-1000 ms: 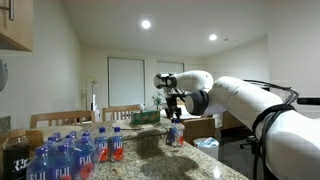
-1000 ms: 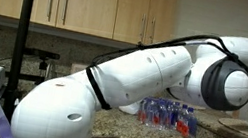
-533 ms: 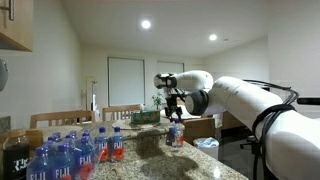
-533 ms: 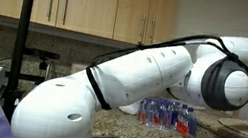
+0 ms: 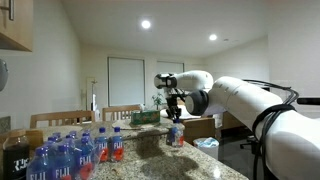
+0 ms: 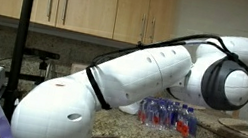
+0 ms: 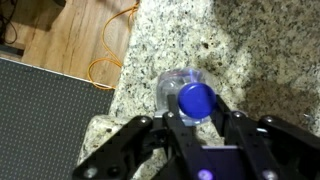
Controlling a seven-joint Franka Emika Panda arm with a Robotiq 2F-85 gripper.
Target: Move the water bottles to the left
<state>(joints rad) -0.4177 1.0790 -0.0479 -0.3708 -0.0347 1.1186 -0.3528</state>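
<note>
A lone water bottle (image 7: 178, 86) stands upright on the speckled granite surface (image 7: 240, 40), close to the edge above the wooden floor (image 7: 70, 40). The pincer (image 7: 200, 114) hangs straight over it. Its fingers (image 7: 170, 118) are drawn in narrow on either side of the blue cap (image 7: 194, 99). Whether the pads actually press the plastic I cannot tell.

To do this step well, I would keep the grip centred just under the cap, where the neck is stiffest. The squeeze should be gentle, since the thin clear wall would probably buckle. The lift should go straight up before any sideways travel. With the edge so near, a skewed pull could tip the bottle off.

The bottle is small, clear and squarish, and shorter than the pincer in an exterior view (image 5: 177, 134). There its red label is only a blur of colour. The other water bottles (image 5: 108, 146) cluster well apart from it, just beside a wrapped FIJI pack (image 5: 52, 160).
</note>
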